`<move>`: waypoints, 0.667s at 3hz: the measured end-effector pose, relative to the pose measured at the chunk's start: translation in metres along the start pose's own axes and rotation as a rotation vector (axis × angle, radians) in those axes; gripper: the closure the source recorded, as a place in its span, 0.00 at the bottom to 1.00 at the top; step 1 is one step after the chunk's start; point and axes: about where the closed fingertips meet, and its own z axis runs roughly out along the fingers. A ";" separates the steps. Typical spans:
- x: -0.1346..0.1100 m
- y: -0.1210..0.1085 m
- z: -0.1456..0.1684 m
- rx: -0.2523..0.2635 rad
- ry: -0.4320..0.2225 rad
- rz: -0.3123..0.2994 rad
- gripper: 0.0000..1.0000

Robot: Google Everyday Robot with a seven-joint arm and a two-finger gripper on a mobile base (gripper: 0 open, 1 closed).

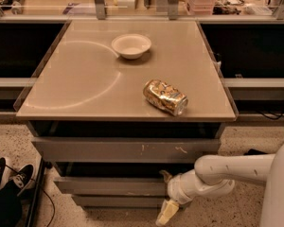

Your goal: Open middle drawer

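The middle drawer (pixel 109 186) is the plain grey front under the taller scratched front (pixel 128 149). It stands a little way out, with a dark gap above it. My gripper (pixel 165 195) is at the right part of this drawer's front, on the white arm (pixel 227 171) coming in from the right. It is open. One dark finger (pixel 166 176) reaches over the front's top edge into the gap. The pale finger (pixel 164 213) hangs down in front of the lowest drawer (pixel 113 201).
On the tabletop (pixel 85 79) stand a white bowl (pixel 131 45) and a crushed gold can (pixel 165 97) lying on its side near the front edge. A person's shoes (pixel 12 174) and a cable are on the floor at the lower left. Dark shelving flanks the table.
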 end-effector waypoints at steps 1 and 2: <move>0.001 0.000 -0.001 -0.029 0.016 -0.001 0.00; 0.005 0.030 -0.024 -0.076 -0.030 0.041 0.00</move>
